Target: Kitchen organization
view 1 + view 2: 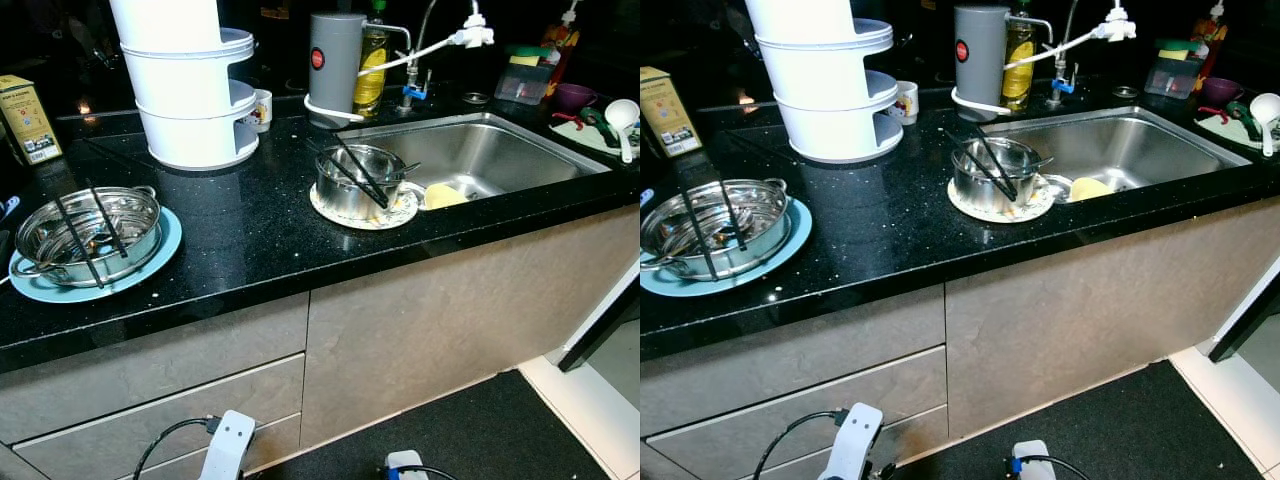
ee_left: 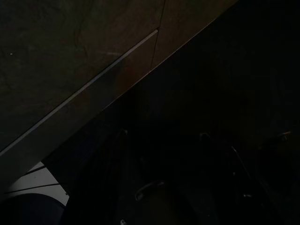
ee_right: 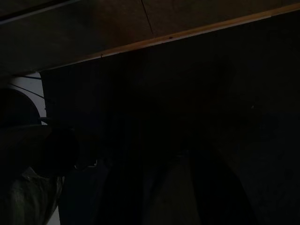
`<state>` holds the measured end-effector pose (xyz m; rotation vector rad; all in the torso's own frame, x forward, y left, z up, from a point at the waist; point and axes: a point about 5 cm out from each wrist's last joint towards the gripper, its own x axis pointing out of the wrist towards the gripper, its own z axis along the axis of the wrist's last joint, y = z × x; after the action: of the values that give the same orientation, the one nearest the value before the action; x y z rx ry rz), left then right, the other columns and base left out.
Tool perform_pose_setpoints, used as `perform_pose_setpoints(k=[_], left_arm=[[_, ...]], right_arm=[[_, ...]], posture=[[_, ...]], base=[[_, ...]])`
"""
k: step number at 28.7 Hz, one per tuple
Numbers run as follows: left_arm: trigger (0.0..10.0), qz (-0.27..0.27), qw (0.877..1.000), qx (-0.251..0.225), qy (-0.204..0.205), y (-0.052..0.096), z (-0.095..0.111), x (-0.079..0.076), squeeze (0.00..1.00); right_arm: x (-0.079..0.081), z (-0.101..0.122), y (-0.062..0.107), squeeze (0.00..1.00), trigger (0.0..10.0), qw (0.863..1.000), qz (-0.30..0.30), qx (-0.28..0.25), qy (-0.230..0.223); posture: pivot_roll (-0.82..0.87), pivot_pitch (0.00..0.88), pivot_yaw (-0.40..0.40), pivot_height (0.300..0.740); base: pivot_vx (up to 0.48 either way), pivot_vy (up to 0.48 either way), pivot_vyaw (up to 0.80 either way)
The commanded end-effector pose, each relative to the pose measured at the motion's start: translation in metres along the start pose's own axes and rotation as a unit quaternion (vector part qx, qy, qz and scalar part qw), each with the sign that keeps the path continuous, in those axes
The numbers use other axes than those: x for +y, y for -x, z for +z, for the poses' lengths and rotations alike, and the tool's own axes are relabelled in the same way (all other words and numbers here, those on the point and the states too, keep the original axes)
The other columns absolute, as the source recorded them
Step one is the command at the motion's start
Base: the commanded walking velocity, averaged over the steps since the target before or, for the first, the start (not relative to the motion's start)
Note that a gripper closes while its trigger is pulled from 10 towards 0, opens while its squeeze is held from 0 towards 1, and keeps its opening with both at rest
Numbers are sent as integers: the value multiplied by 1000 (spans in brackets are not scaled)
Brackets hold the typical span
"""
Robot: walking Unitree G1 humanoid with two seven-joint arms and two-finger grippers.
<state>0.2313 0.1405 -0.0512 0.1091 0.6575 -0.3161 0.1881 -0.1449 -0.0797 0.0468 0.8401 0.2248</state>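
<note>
Shiny steel pot [image 1: 352, 178] on round white plate [image 1: 364, 211] by sink [image 1: 480, 150] | my pincers: cannot tell | lift slowly, keep level.

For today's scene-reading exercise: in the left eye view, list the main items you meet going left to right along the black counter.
Yellow box → wide steel pot on blue plate → white tiered rack → small steel pot on patterned plate → steel sink → purple bowl → white ladle.
</note>
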Motion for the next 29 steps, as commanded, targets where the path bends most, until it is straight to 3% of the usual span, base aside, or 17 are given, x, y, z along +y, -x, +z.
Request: perform_pose_setpoints(k=[1, 23, 29], left_arm=[[10000, -1, 1000, 1, -2, 0, 0, -1, 0], [10000, 8, 1000, 0, 2, -1, 3, 3, 0], [10000, 8, 1000, 4, 5, -1, 2, 3, 0]], right_arm=[[2, -5, 1, 0, 10000, 1000, 5, 5, -2], [7, -4, 1, 0, 10000, 999, 31, -1, 6], [4, -5, 1, 0, 10000, 1000, 14, 1, 12]], posture=[[-28, 84, -17, 740], [-25, 90, -16, 740], [-27, 93, -15, 740]], base=[[0, 0, 0], [0, 0, 0], [0, 0, 0]])
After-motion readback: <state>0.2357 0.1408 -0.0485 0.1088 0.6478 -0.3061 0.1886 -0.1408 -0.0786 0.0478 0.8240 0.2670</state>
